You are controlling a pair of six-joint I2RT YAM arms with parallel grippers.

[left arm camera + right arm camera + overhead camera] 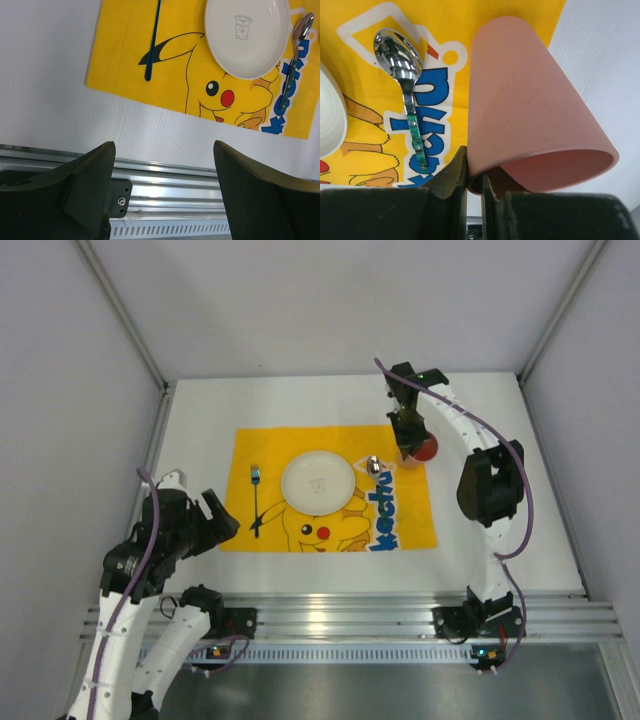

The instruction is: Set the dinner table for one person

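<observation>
Two bare white strips of the large flat white dinner table flank the yellow Pikachu-print cloth mat, the wider one on the right. The right gripper pinches the rim of a tilted salmon-pink plastic cup over the mat's far right edge, with the table beneath. The left gripper hangs spread above the table by its ribbed aluminium rail, just left of the mat.

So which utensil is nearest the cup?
The spoon, just right of the plate beside the pink cup; the dark utensil lies left of the plate.
</observation>
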